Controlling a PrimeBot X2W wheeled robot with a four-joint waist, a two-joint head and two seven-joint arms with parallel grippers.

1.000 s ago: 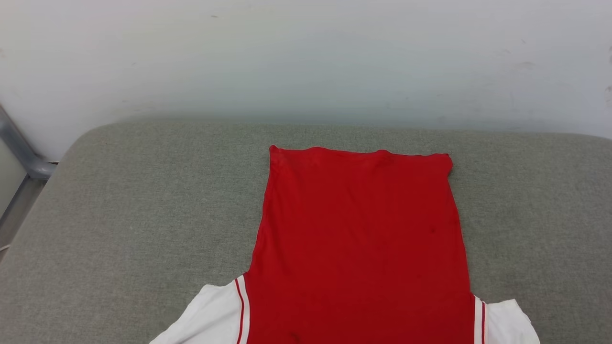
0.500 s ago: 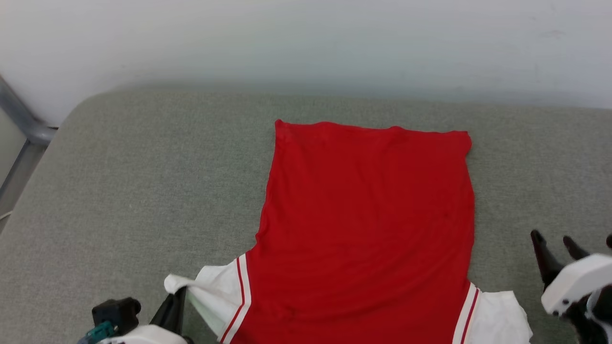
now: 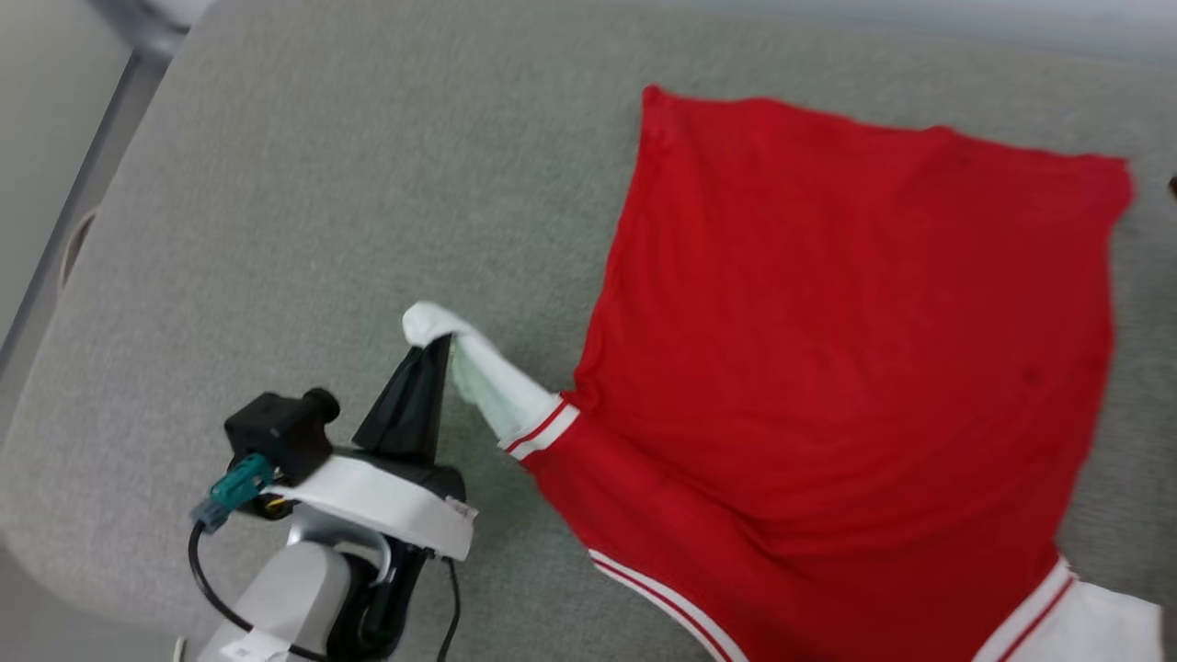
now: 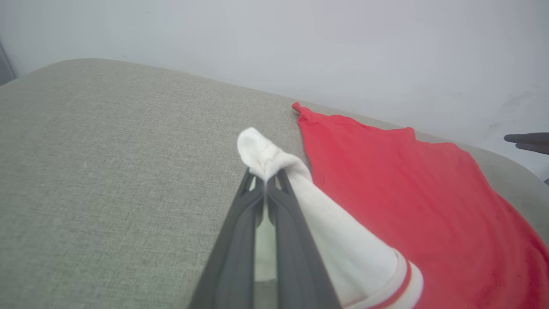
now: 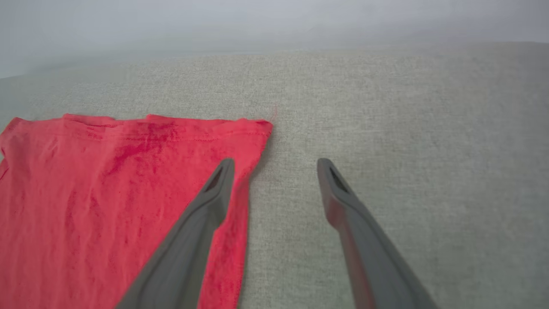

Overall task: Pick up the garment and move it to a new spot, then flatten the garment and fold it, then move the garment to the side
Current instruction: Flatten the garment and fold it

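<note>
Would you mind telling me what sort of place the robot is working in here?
Probably an indoor test or lab setup rather than a home: a grey fabric-covered padded surface with rounded corners stands against a bare white wall, with a red jersey spread on it.

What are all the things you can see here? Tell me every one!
T-shirt: one, red with white sleeves and striped trim, spread on the cushion.
Cushion: one, grey-green fabric, under the T-shirt.
Wall: one, white, behind the cushion.
Rail: one, grey metal, at the cushion's far left corner.
Left gripper: one, dark fingers, shut on the T-shirt's white sleeve and lifting it off the cushion.
Right gripper: one, dark fingers, open, at the T-shirt's far right corner.
</note>
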